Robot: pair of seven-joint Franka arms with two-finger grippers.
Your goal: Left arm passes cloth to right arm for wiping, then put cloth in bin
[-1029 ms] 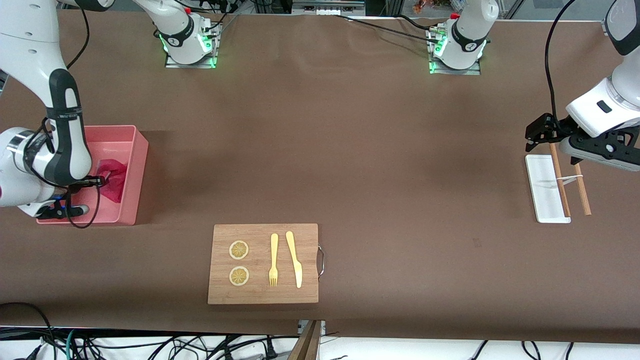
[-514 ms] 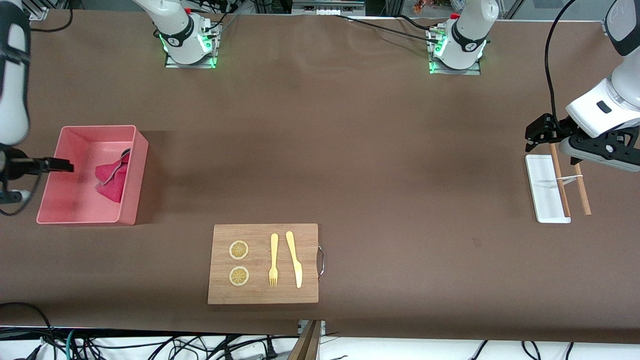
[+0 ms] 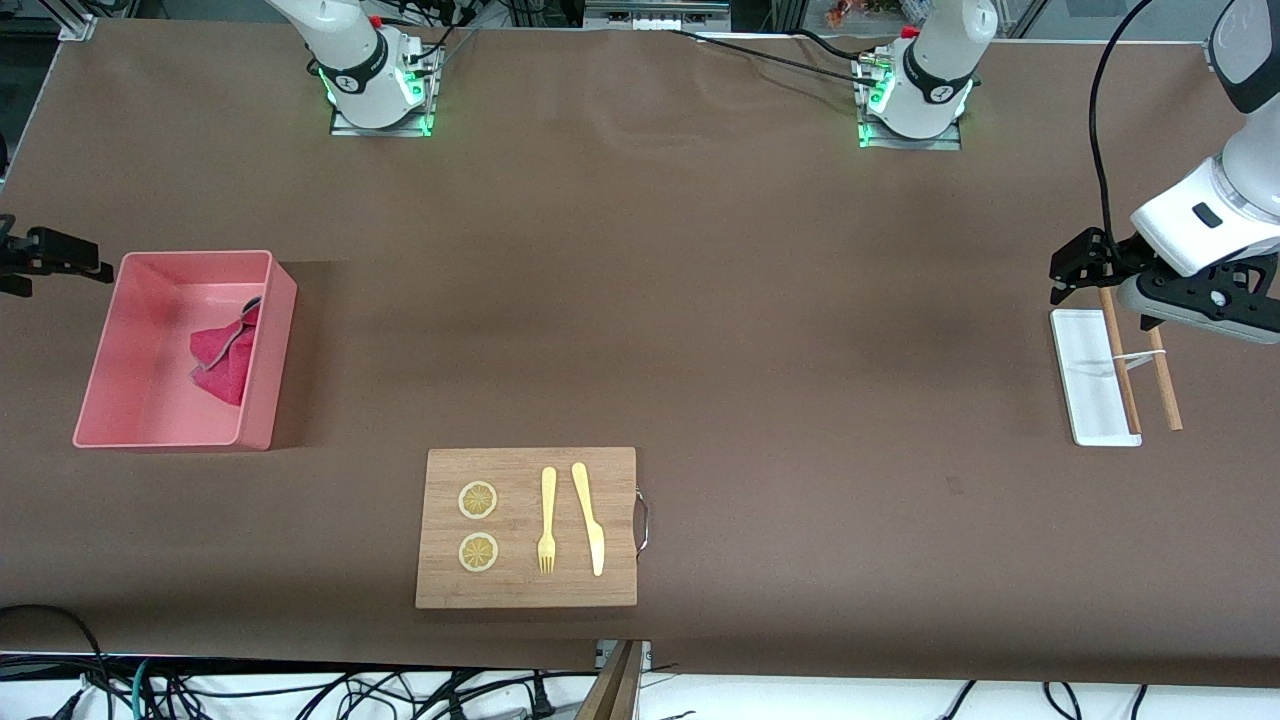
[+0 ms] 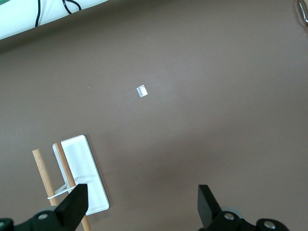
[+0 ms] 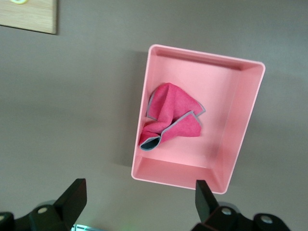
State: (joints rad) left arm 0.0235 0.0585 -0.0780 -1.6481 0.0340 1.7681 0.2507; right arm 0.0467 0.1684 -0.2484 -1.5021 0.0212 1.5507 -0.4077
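Note:
The magenta cloth (image 3: 222, 360) lies crumpled in the salmon-pink bin (image 3: 268, 372) at the right arm's end of the table, with a fold of its grey side showing. My right gripper (image 3: 60, 266) is open and empty, up in the air beside the bin and just outside its wall. In the right wrist view the cloth (image 5: 171, 118) rests against one long wall of the bin (image 5: 219, 142), and my right gripper (image 5: 139, 202) is clear of both. My left gripper (image 3: 1100, 300) is open and empty and waits over the white tray's end; it also shows in the left wrist view (image 4: 140, 207).
A wooden board (image 3: 526, 590) with two lemon slices, a yellow fork and a yellow knife lies nearest the front camera. A small white tray (image 3: 1085, 390) with two wooden sticks (image 3: 1165, 385) lies at the left arm's end. A small white scrap (image 4: 141, 91) lies on the brown table.
My right gripper has let go of the cloth, lifted out of the bin and moved off beside it. The cloth stays in the bin. The left arm has not moved.

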